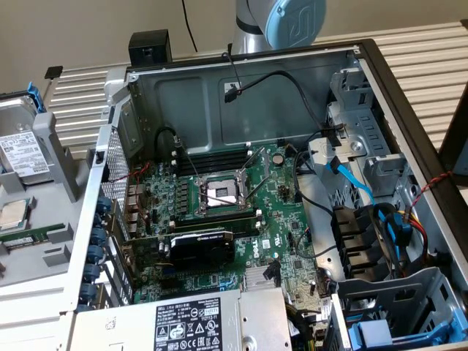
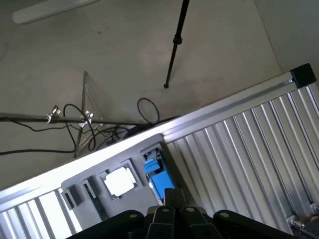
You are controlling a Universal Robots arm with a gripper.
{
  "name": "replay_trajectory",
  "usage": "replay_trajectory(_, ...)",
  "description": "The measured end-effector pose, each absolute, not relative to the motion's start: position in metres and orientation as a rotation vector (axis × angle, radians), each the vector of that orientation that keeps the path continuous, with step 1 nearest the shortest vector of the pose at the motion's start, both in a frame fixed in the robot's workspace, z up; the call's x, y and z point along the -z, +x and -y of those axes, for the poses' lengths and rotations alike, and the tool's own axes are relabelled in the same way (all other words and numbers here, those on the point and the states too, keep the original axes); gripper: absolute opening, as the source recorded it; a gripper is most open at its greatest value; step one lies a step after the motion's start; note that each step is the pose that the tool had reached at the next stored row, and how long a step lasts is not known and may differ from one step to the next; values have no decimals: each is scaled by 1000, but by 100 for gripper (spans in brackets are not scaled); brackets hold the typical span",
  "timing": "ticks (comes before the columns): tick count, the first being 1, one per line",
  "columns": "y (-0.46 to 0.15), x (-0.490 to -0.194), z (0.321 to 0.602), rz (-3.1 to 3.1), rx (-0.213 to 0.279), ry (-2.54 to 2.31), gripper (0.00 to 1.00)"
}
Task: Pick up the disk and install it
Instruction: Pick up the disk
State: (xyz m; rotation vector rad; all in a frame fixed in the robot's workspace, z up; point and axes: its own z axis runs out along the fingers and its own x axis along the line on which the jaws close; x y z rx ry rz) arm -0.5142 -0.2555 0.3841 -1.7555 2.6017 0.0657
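The disk [image 1: 22,152], silver-grey with a white label, lies in a grey holder [image 1: 55,157] at the exterior view's left, outside the computer case. Its blue carrier frame [image 1: 31,99] sticks up at the far end. Behind the open case [image 1: 241,102], the robot arm [image 1: 281,22] rises at the top of the exterior view. In the wrist view my gripper [image 2: 174,195] is shut with nothing between its black fingers. It hangs high over the slatted table, above a grey holder [image 2: 114,199] with a blue plastic part [image 2: 157,174].
The open case holds a motherboard [image 1: 219,212], a power supply box [image 1: 197,322], loose cables [image 1: 351,183] and drive bays with a blue carrier [image 1: 380,333] at the exterior view's lower right. A small silver CPU chip [image 1: 11,216] lies near the disk. A tripod leg [image 2: 174,45] stands on the floor beyond the table edge.
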Motion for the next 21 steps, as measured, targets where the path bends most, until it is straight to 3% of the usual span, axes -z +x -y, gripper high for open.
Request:
replay_trajectory(14,-514,-383,255,-2371,-66,-2072,11)
replay_trajectory(21,-515,-382,255,-2287,-33,-2195,11)
